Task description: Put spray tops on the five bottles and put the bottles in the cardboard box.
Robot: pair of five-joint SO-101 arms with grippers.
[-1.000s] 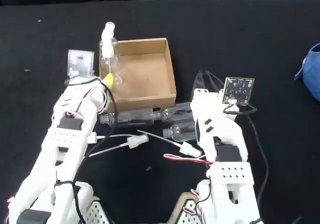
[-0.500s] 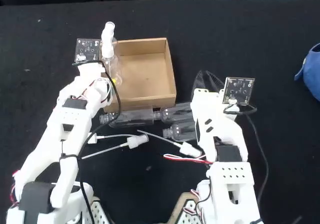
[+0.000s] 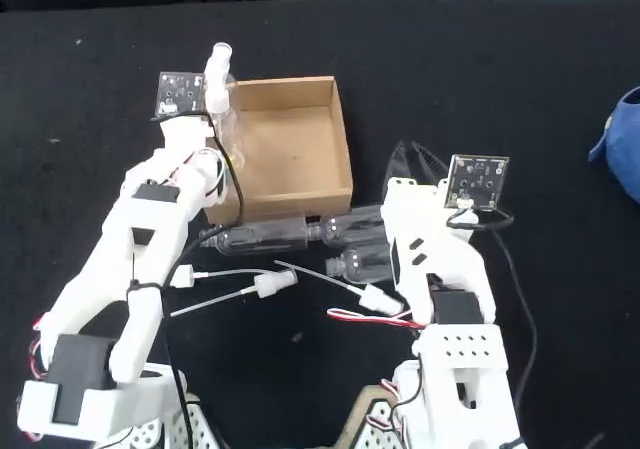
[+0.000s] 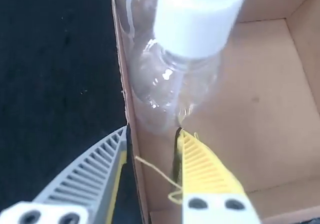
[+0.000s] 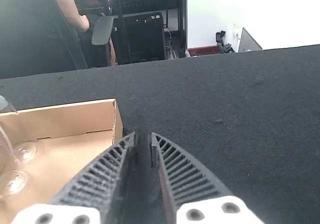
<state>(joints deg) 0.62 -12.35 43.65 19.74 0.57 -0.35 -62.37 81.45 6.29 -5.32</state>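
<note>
A clear bottle (image 3: 217, 104) with a white spray top (image 4: 197, 14) stands upright just inside the left wall of the cardboard box (image 3: 342, 139). My left gripper (image 4: 152, 130) is shut at the box's left wall, beside the bottle. Its grey finger is outside the box wall (image 4: 125, 89) and its yellow finger (image 4: 200, 169) is inside. Three capless bottles (image 3: 265, 237) lie on the table against the box's near side. Three loose spray tops (image 3: 272, 283) with tubes lie nearer the arms. My right gripper (image 5: 143, 135) is shut and holds nothing, hovering to the right of the box (image 5: 65, 112).
A blue object (image 3: 622, 149) sits at the table's right edge. Red and white cables (image 3: 370, 317) run between the arm bases. The black tabletop stretches far beyond the box and to the right.
My left gripper has come down a little at the box's left wall, beside the bottle. The bottle and the right arm have stayed in place.
</note>
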